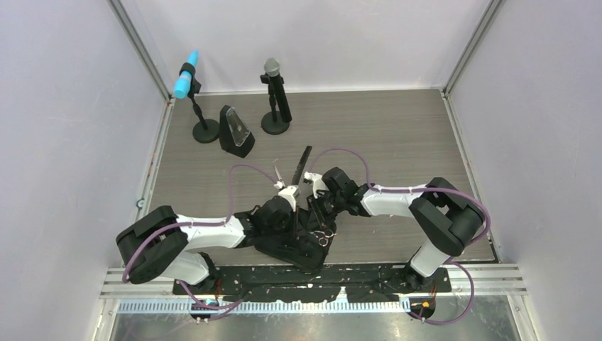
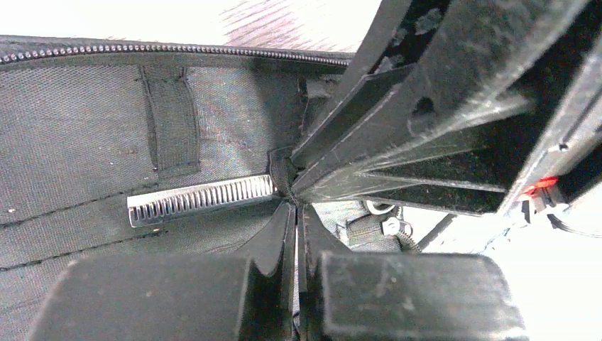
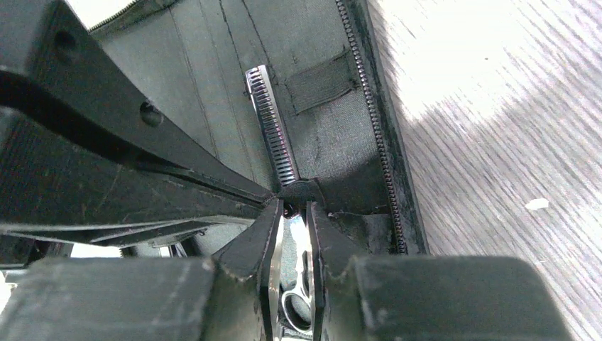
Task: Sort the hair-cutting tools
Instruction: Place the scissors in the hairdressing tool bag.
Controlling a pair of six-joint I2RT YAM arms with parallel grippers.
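Note:
The black pouch [image 1: 280, 249] lies open between both arms, its grey lining [image 2: 71, 128] filling the left wrist view. Silver scissors with a toothed blade [image 2: 202, 200] lie inside, the blade [image 3: 273, 135] pushed through a black elastic loop [image 3: 302, 190]. My right gripper [image 3: 292, 213] is shut on the scissors' shanks, the finger rings [image 3: 294, 302] between its fingers. My left gripper [image 2: 297, 213] is shut, its tips against that loop from the other side. In the top view the right gripper [image 1: 316, 212] and left gripper [image 1: 297, 217] meet over the pouch. The black comb [image 1: 304, 165] lies on the table beyond them, a slim silvery tool [image 1: 278, 172] beside it.
At the back left stand a blue-capped microphone [image 1: 188, 78], a grey-headed microphone [image 1: 273, 71] and a black wedge-shaped holder [image 1: 236, 131]. White walls with metal rails close in the wooden table [image 1: 397, 142] on three sides.

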